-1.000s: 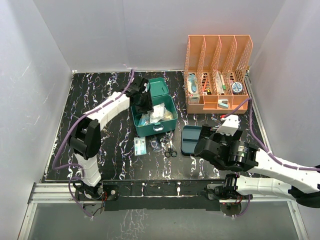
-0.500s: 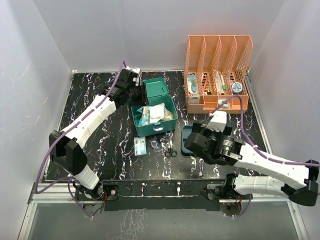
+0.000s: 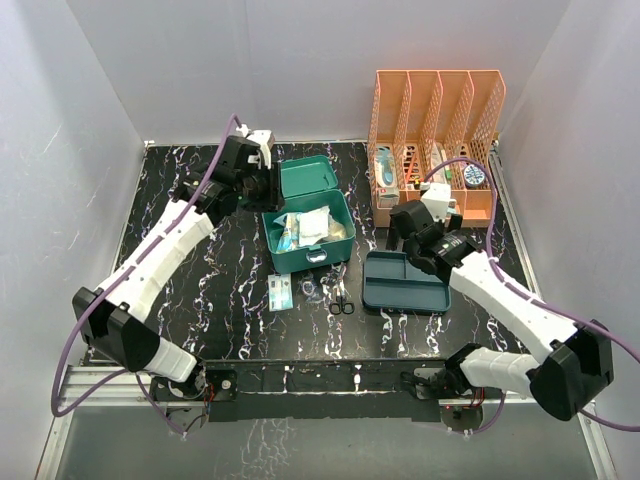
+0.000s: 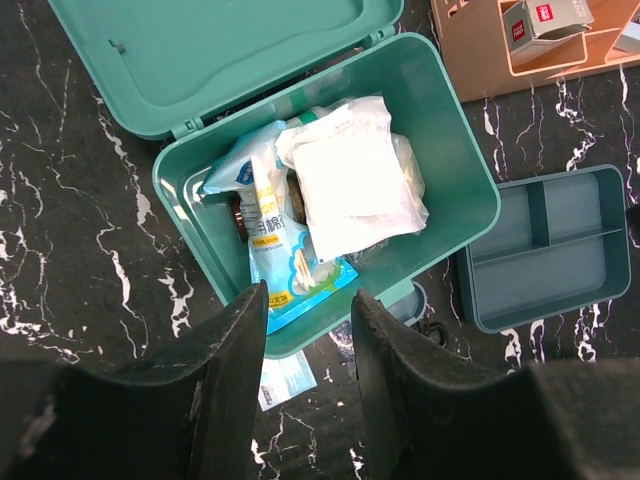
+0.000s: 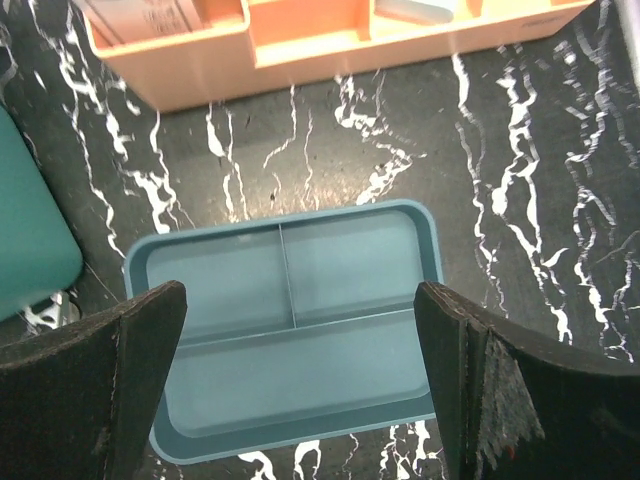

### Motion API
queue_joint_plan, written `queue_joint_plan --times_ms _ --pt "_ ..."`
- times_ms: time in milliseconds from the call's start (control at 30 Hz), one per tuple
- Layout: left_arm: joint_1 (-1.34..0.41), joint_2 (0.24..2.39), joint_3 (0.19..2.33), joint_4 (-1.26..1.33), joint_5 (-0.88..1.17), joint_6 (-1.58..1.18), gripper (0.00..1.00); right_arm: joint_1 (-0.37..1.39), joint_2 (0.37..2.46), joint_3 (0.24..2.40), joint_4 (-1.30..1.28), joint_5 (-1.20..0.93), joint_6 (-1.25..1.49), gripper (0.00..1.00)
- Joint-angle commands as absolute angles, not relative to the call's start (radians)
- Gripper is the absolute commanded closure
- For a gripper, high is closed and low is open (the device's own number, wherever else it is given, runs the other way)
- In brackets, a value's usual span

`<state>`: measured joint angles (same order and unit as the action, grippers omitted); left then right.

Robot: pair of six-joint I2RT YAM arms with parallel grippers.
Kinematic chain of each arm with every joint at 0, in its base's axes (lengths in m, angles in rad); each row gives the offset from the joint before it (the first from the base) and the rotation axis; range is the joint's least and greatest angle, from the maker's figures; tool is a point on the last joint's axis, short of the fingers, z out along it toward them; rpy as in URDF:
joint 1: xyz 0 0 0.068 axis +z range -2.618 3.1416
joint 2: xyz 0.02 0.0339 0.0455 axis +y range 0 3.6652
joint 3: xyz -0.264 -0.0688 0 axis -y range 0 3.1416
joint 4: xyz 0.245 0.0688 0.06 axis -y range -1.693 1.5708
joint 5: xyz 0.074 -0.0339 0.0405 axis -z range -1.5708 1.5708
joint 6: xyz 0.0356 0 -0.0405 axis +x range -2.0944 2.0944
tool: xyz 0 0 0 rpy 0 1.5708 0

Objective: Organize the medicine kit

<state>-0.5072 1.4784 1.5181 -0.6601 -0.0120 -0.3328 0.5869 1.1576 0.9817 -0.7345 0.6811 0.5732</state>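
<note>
The medicine kit [image 3: 308,240] [image 4: 455,180] is a teal box standing with its lid [image 4: 210,50] thrown back. Inside lie a white gauze packet [image 4: 350,175] and a blue swab packet [image 4: 290,265]. My left gripper [image 3: 268,188] [image 4: 310,295] hangs above the kit's left rear side, jaws apart with nothing between them. My right gripper [image 3: 408,232] [image 5: 298,300] is wide open and empty, hovering over the blue-grey compartment tray [image 5: 290,340] [image 3: 405,283].
An orange mesh file rack [image 3: 435,150] with several items stands at the back right. Scissors [image 3: 340,300] and a small flat packet [image 3: 280,293] [image 4: 285,375] lie on the black marbled table in front of the kit. White walls enclose the table.
My left arm has pulled back and left from over the kit's inside. My right arm has swung from the front right toward the rack, over the tray. Both grippers keep their openings.
</note>
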Motion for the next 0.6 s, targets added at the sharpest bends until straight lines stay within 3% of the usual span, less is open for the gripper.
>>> queue_joint_plan --times_ms 0,567 --pt "-0.479 1.422 1.517 -0.7 -0.016 -0.291 0.62 0.546 1.208 0.923 -0.599 0.496 0.465 0.04" --pt "-0.358 1.34 1.433 -0.772 -0.011 -0.196 0.61 0.491 1.42 0.826 -0.447 0.375 0.393 0.06"
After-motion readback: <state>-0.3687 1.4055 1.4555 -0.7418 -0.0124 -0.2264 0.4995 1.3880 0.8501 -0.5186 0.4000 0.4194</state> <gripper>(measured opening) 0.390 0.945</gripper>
